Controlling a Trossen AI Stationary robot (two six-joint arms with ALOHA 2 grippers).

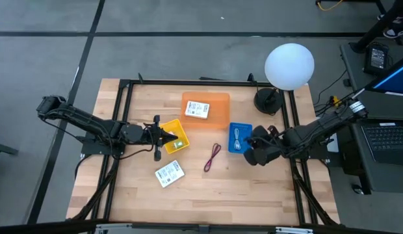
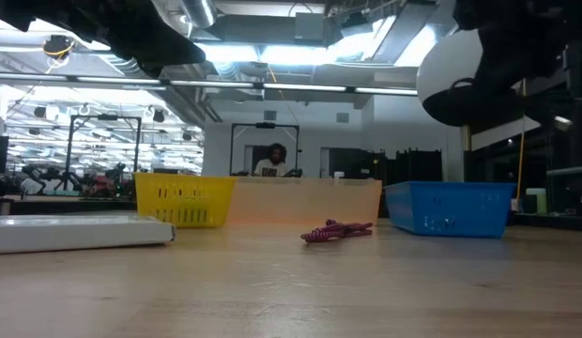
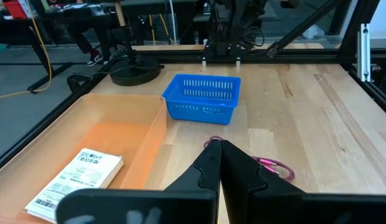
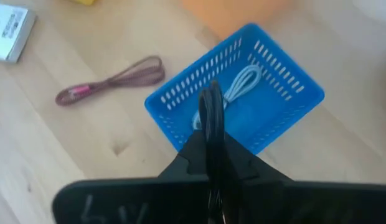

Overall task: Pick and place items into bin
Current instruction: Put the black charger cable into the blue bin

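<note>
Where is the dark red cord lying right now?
In the high view, the dark red cord lies loose on the bare table, between the yellow basket and the blue basket.

From above, my left hand point(image 1: 168, 136) covers part of the yellow bin point(image 1: 178, 138); its contents are too small to identify. In my right wrist view, my right hand point(image 4: 211, 102) hides part of the white cable point(image 4: 243, 84) in the blue bin point(image 4: 277, 102), and the frame edge crops one white packet point(image 4: 9, 31).
</note>
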